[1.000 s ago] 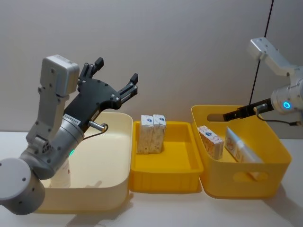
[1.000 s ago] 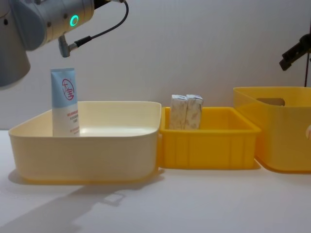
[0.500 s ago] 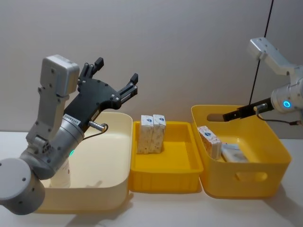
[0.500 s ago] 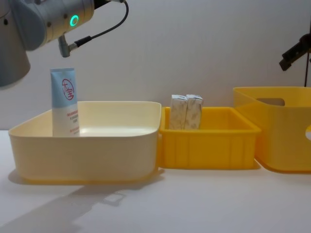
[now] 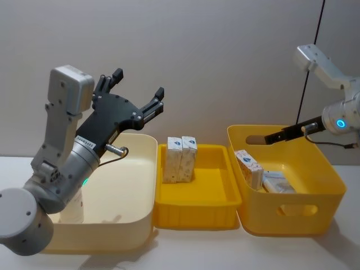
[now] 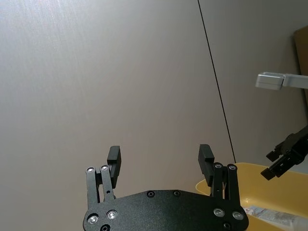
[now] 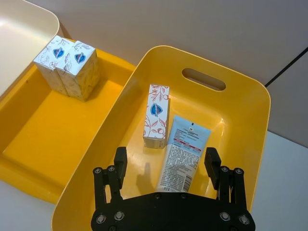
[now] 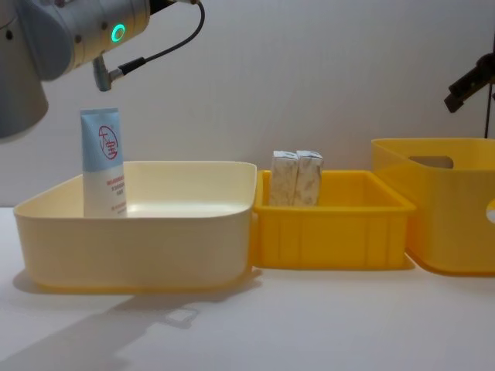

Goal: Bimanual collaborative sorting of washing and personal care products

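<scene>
Head view: a white table (image 5: 185,250) is standing before a plain grey wall (image 5: 225,56). The left gripper (image 5: 136,93) is hovering wide open, empty, above the cream bin (image 5: 140,185).

Right wrist view: the right gripper (image 7: 166,161) is hanging spread and empty over the yellow bin (image 7: 250,125), where the whitish tube (image 7: 184,153) is lying flat beside a carton (image 7: 156,115).

Chest view: the blue tube (image 8: 103,162) is standing upright.

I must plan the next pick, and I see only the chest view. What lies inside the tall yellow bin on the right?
Observer: In the tall yellow bin, a red-printed carton and a pale blue tube sit side by side.
Operator: Does the right end effector hold something?
Observer: No. The right end effector is open and empty, above that bin.
Operator: And the left one?
Observer: The left end effector is open and empty too, raised high by the cream bin.
</scene>
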Robot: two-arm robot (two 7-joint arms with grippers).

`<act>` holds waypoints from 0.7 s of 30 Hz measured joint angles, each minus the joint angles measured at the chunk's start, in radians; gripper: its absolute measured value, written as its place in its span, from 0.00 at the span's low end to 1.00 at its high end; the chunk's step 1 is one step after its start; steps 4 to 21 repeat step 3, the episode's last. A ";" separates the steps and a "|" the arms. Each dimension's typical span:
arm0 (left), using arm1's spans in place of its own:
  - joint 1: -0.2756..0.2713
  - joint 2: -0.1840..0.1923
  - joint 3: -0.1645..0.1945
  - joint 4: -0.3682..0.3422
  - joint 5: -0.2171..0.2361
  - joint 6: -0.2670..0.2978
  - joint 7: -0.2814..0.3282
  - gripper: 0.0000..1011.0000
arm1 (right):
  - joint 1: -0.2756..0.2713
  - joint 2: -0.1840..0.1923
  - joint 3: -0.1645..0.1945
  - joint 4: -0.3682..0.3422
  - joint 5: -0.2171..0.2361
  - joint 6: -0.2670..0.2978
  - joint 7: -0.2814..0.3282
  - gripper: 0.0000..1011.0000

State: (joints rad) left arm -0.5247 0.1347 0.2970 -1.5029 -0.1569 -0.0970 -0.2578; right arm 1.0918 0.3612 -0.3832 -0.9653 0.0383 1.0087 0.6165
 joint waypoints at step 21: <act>0.000 0.000 0.000 0.000 0.000 0.000 0.000 0.99 | 0.000 0.000 0.000 0.000 0.000 0.000 0.000 0.99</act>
